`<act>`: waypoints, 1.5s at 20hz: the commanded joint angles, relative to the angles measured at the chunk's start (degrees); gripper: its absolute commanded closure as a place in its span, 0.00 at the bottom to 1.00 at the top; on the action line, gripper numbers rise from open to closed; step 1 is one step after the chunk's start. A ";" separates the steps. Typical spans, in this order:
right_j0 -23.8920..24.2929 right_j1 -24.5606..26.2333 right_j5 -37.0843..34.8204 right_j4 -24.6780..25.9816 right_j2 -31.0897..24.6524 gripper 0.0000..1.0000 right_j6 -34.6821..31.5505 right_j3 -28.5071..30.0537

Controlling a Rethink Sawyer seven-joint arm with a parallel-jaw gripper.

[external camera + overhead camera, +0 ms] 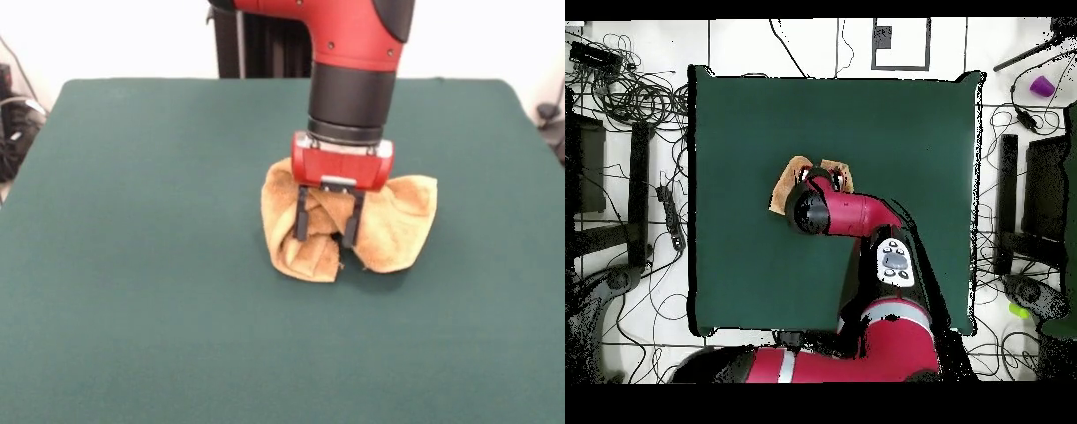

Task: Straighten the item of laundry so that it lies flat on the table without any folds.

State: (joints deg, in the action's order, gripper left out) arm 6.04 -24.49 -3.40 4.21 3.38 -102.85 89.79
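Observation:
The golden yellow-orange towel (pixel 393 225) lies crumpled in a bunched heap near the middle of the dark green table (pixel 132 265). My gripper (pixel 327 237) hangs at a tilt over the heap, its two black fingers (pixel 303 219) set apart with a fold of towel between them; the jaws look open around the cloth. In the overhead view the arm's wrist covers most of the towel (pixel 787 183), and only its edges show. The gripper itself is hidden there under the wrist. No tag or border stripes show.
The green table (pixel 745 120) spreads wide on all sides of the towel. Cables and dark equipment (pixel 635 100) lie on the floor beyond the table's edges. The robot's pedestal (pixel 256 44) stands at the far side.

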 commanded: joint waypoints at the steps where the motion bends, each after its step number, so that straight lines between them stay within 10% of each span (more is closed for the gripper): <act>1: 2.73 0.19 3.94 4.83 -7.96 0.00 -8.06 13.69; 21: 7.23 -1.29 16.04 13.56 -10.85 0.00 -10.76 23.96; 30: 7.34 -6.77 9.35 12.18 -11.15 0.00 -8.86 27.77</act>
State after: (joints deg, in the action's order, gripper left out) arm 14.99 -29.74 11.60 15.29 -1.29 -102.85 109.66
